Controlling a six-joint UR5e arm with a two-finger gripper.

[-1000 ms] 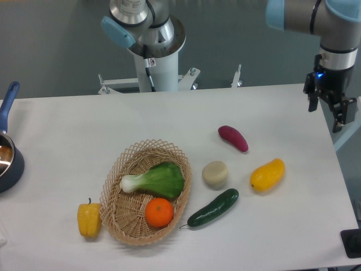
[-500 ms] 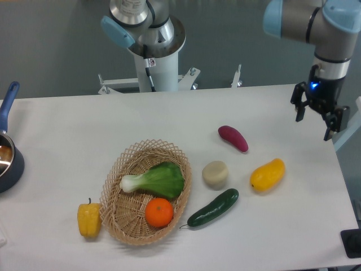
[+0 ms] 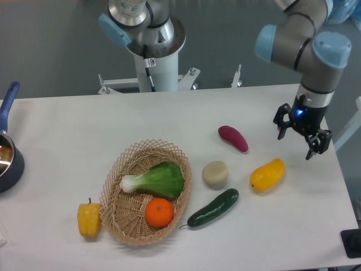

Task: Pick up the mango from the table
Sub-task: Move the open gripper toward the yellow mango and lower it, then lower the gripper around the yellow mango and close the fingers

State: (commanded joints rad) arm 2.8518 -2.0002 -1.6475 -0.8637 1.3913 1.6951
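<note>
While the gripper [image 3: 295, 139] hangs above the far right part of the table [image 3: 67, 147], its two fingers [image 3: 280, 129] are spread apart and grasp nothing. One mango [image 3: 267, 175] lies on the table to the right, just nearer than the gripper and apart from it. Left of the mango sits one pale round item [image 3: 215, 174], too plain to identify. One cucumber [image 3: 213, 208] lies nearer, in front of the pale item, and one purple sweet potato [image 3: 233, 138] lies farther off. One wicker basket [image 3: 120, 210] stands left of centre, holding one bok choy [image 3: 154, 180] and one orange [image 3: 159, 213]. One yellow pepper [image 3: 89, 219] lies just beside the basket's left rim. At the left edge one pot [image 3: 8, 160] with a blue handle is cut off by the frame, so only part of it shows. One dark object [image 3: 351, 243] at the near right corner is also cut off and cannot be made out. Most of the arm [image 3: 304, 42] runs out of the top of the frame, and its base [image 3: 152, 45] stands beyond the far edge of the table.
</note>
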